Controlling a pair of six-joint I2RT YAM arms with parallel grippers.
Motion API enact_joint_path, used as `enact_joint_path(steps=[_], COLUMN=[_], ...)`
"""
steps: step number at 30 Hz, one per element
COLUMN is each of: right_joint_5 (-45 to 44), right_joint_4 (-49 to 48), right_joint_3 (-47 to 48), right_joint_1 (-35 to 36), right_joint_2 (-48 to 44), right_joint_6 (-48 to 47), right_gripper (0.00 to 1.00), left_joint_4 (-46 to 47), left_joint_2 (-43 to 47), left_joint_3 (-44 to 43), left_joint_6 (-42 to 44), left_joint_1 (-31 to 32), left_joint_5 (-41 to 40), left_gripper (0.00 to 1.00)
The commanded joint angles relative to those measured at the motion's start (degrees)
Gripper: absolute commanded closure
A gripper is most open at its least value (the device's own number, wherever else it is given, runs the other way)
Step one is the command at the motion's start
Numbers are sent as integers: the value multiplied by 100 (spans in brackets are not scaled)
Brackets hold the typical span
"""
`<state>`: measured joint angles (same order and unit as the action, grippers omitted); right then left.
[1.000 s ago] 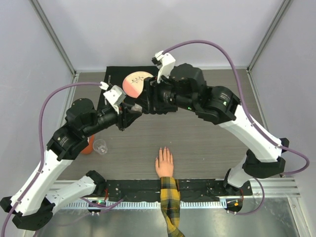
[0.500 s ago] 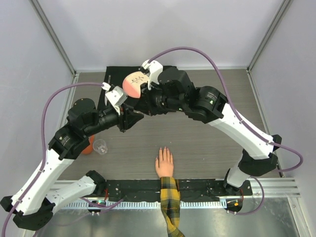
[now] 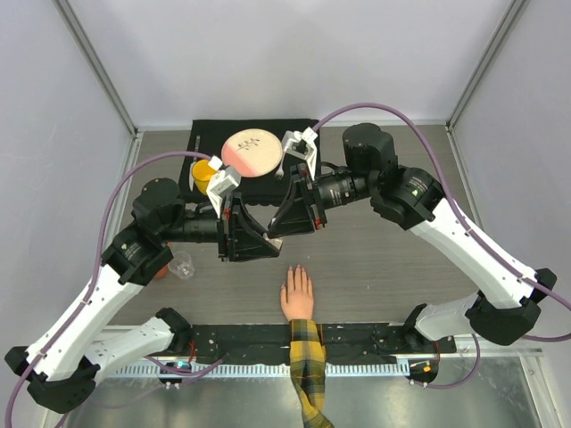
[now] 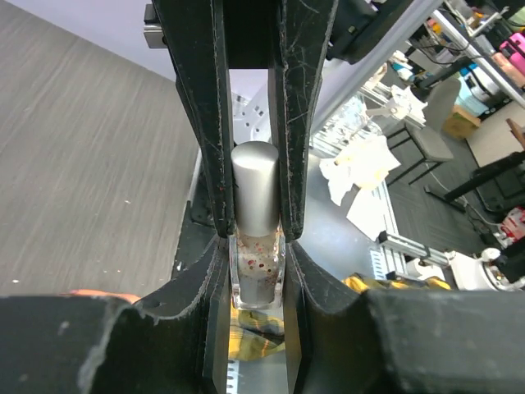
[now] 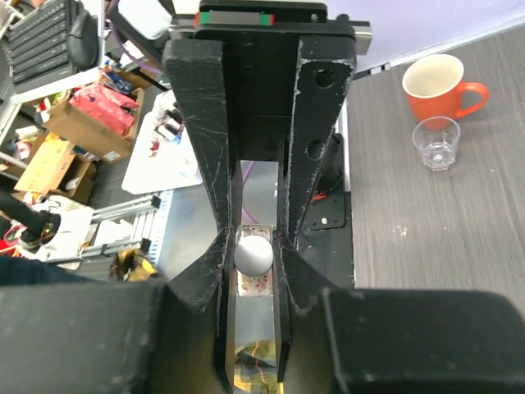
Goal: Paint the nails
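Note:
A small clear nail polish bottle (image 4: 257, 279) with red flecks and a silver cap (image 4: 254, 189) hangs between my two grippers above the table. My left gripper (image 4: 257, 245) is shut on its glass body. My right gripper (image 5: 253, 246) is shut on the cap (image 5: 253, 256), which it sees end-on. In the top view the two grippers meet at the bottle (image 3: 274, 239), just beyond the flesh-coloured hand (image 3: 297, 296). The hand lies flat with its plaid sleeve (image 3: 306, 357) toward the near edge. Its nails (image 3: 294, 271) are tiny at the fingertips and bare of any gripper.
A pink round plate (image 3: 252, 152) lies on a black mat (image 3: 299, 129) at the back, with a yellow object (image 3: 204, 171) beside it. A clear glass (image 3: 181, 264) and an orange mug (image 5: 435, 82) stand at the left under my left arm.
Both grippers have moved from near the plate toward the hand, carrying the bottle. The right arm has swung round and its jaws have closed on the cap.

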<state>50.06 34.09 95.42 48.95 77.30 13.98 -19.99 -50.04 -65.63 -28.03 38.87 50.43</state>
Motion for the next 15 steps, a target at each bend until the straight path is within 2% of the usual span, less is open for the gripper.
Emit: enact_joint_path(steps=[1,2,3,6,7,10,14,15], right_joint_5=[59,-118,-311,-1206,-1766,-2796,-3142,-3239], right_joint_4=[142,168,195,379,562,959,1074,1083], right_joint_3=[-32,-6,64,344,459,986,1453,1584], right_joint_1=[1,1,1,1,1,9,9,9], right_joint_2=[-48,-65,-74,-66,-5,145,242,268], right_joint_6=[132,166,254,421,552,755,790,808], right_gripper=[98,92,68,43,38,32,25,24], left_joint_4=[964,875,726,84,-222,-549,-971,-998], left_joint_2=[126,144,170,188,179,188,205,197], left_joint_3=[-187,-240,-284,-442,-521,-618,-653,-662], left_joint_6=[-12,130,270,990,1280,1843,2284,2354], left_joint_1=[-29,-29,-20,-20,-29,-20,-20,-20], left_joint_5=[144,-102,-278,-911,-1095,-1772,-3360,-3539], left_gripper=[100,100,100,100,100,100,100,100])
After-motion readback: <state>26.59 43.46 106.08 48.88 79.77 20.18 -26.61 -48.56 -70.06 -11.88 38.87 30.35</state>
